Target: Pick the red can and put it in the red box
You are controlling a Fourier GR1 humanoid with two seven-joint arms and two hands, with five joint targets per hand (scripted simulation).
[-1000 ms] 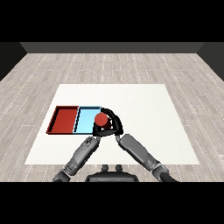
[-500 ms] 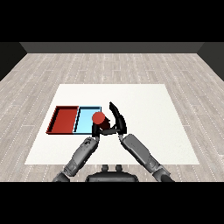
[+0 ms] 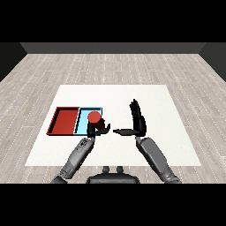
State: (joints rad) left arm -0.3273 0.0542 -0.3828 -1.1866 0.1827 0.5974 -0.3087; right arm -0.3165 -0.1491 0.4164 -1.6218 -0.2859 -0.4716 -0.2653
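Observation:
The red can (image 3: 93, 117) is tilted, its top leaning left, over the right part of the light blue tray (image 3: 83, 120). My left hand (image 3: 96, 128) is curled round the can's lower body from the near side. The can's base is hidden behind that hand, so I cannot tell whether it rests on the tray. The red tray (image 3: 65, 120) lies just left of the blue one and holds nothing. My right hand (image 3: 137, 119) is open to the right of the can, apart from it, fingers straight up and thumb pointing left.
Both trays sit side by side at the left of the white table (image 3: 154, 97). Grey wood floor surrounds the table. My two forearms come in from the lower edge.
The can has shifted left, from the blue tray's right rim to over the tray, with my left hand. My right hand has come away from the can and moved right, fingers together.

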